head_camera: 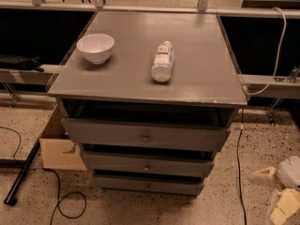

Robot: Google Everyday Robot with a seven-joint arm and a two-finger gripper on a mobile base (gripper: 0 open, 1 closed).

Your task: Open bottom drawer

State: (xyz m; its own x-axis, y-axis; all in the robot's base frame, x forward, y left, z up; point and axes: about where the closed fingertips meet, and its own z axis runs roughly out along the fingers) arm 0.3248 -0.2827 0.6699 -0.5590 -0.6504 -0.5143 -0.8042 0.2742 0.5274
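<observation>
The bottom drawer [126,183] sits lowest in the grey cabinet, just above the floor. Its front is the shortest of the three, with a small round metal knob [148,187] at centre and a dark gap along its upper edge. Above it are the middle drawer [178,165] and the taller top drawer [103,131], each with its own centre knob.

The gripper [263,197] hangs low at the right edge of the view, well apart from the cabinet and near the floor. Its cream fingers [262,176] are spread apart and hold nothing. Only a thin black cable lies between it and the drawer fronts.

On the grey counter [201,55] a white bowl [95,47] stands upright at the left. A clear bottle [162,61] lies on its side near the middle, apart from the bowl.

A cardboard box [58,149] rests against the cabinet's left side, with a black pole [22,173] and a dark cable [60,201] on the speckled floor [220,205]. A white cable [277,50] loops down at the right.
</observation>
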